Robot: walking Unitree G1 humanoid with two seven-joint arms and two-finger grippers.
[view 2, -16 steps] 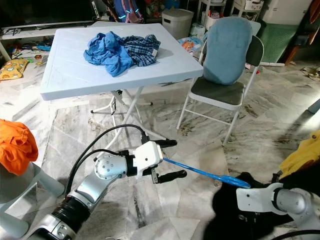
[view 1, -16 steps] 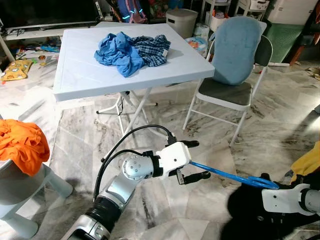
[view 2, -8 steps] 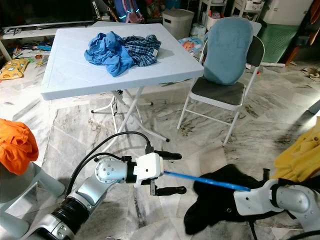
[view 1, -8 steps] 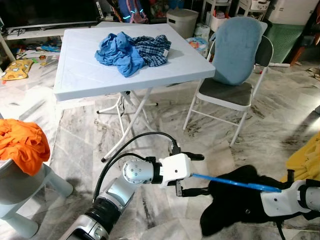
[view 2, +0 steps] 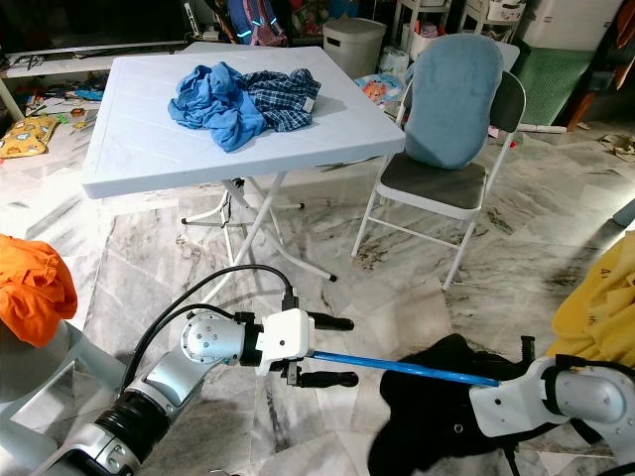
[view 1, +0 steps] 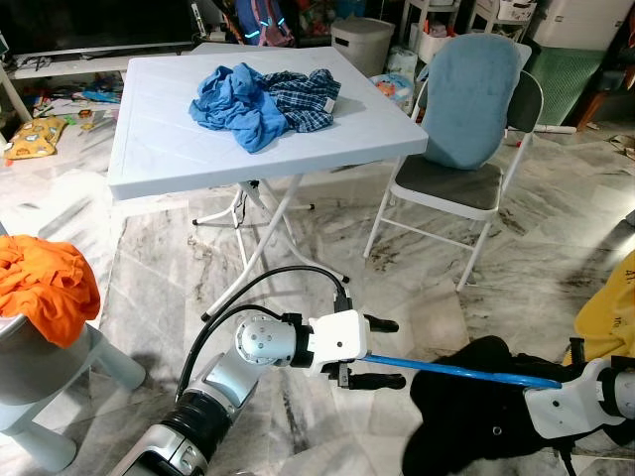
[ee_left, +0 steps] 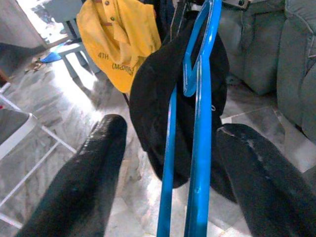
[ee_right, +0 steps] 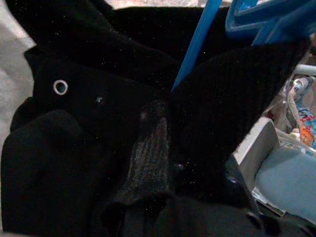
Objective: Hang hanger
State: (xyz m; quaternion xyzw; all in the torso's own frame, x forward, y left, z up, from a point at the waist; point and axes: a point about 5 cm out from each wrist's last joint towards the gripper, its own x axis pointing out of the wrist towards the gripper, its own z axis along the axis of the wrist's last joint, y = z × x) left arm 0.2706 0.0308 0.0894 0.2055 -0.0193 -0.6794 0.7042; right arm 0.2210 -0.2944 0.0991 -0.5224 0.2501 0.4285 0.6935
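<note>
On my far left an orange garment sits heaped on a grey stool, and the desk behind carries a blue shirt tangled with a plaid one; none of that concerns me now. Low in front, my left end effector has its two black fingers spread, and the blue hanger passes between them without either pad pressing it, so I count it as released. The hanger runs level above the marble floor toward my right, into a black garment draped over its far end. My right end effector is in view over that black cloth; it is clenched on the hanger's far end. A yellow shirt hangs at the right edge. To do this well, I judge I should close the left fingers squarely on the bar before lifting, keep it level so the cloth stays on, and only then seek a rail.
</note>
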